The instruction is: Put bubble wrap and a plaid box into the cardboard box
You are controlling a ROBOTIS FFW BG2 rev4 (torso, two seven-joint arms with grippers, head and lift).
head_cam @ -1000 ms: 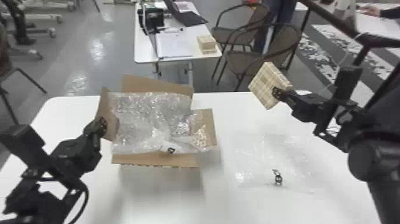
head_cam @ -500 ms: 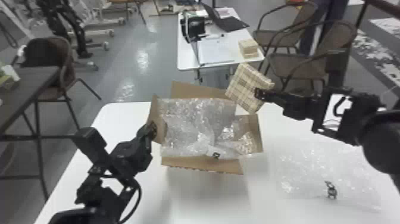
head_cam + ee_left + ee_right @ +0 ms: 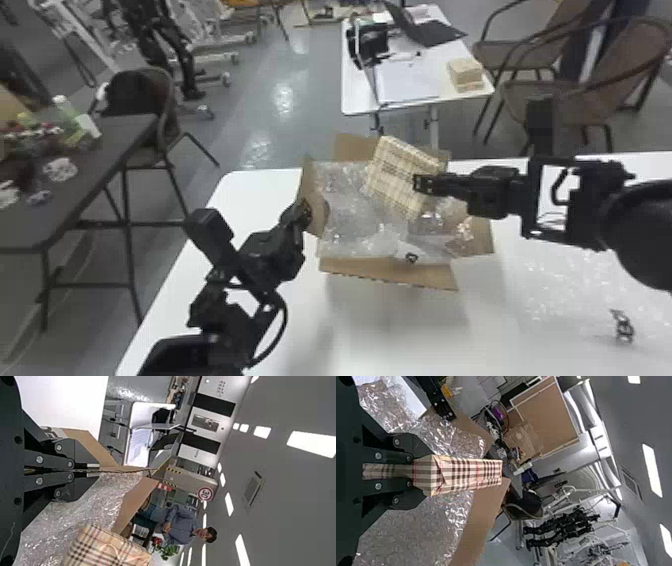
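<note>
1. Hanging over the carton (image 3: 390, 274), toward twelve o'clock in the head view, the plaid box (image 3: 400, 172) is in the right gripper (image 3: 422, 184). At nine o'clock the left gripper (image 3: 301, 214) holds a flap (image 3: 311, 197). Bubble wrap (image 3: 355, 220) fills the carton; a loose sheet (image 3: 555, 295) lies at four o'clock.
2. Left wrist view: the left gripper is clenched on the flap, thin and bendable.
3. Right wrist view: the right gripper grasps the plaid box across its thin side, the best hold; it seems light, stiff, slightly slippery and crushable.
</note>
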